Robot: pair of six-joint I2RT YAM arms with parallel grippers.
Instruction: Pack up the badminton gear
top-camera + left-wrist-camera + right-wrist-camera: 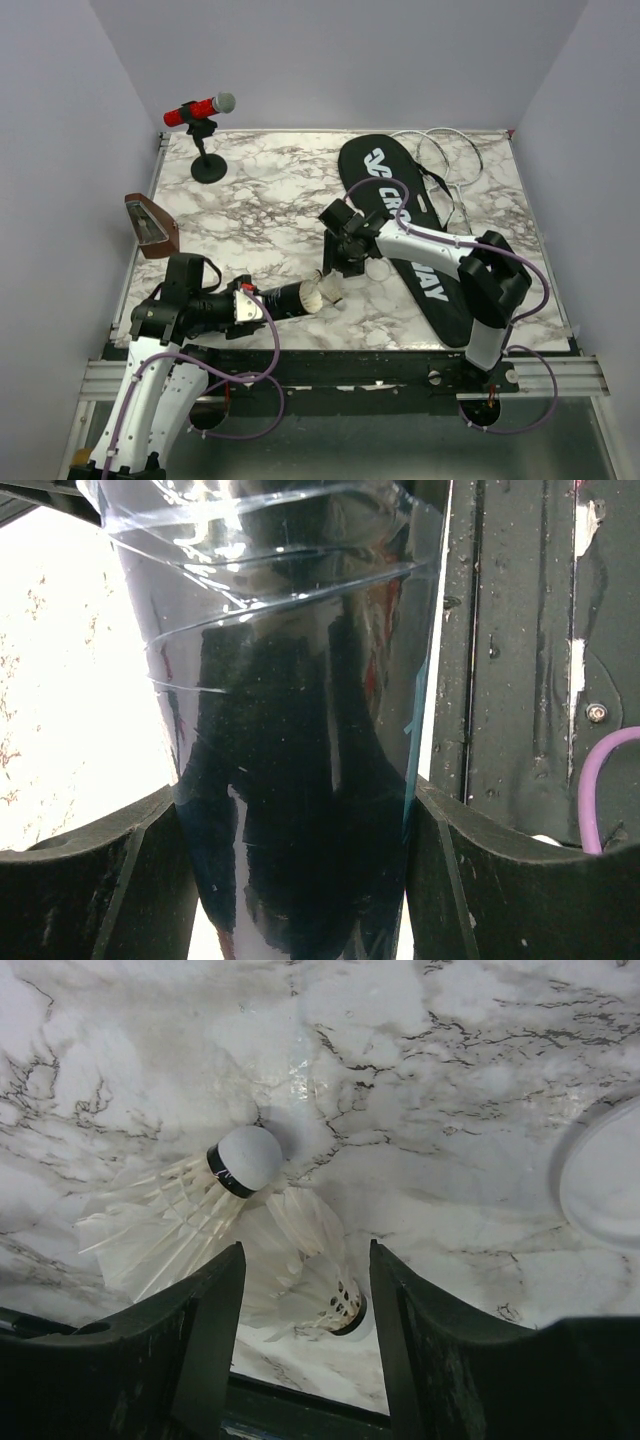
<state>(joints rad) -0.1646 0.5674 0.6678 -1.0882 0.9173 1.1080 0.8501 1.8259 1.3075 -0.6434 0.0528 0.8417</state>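
Bag (372,170): lettering partly covered by right arm (430,245). Rackets (452,160): partly behind bag. Tube (300,780): both ends cut off by frame. Lower shuttlecock (310,1285): partly hidden by fingers (190,1360). White disc (605,1175): cropped at edge, identity unclear.

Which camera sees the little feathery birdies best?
The right wrist view: two shuttlecocks appear close up against the marble table, feathers and cork tips clear, one between the fingers of the right gripper. The top view shows only a white blob by the tube. The left wrist view shows just the tube.
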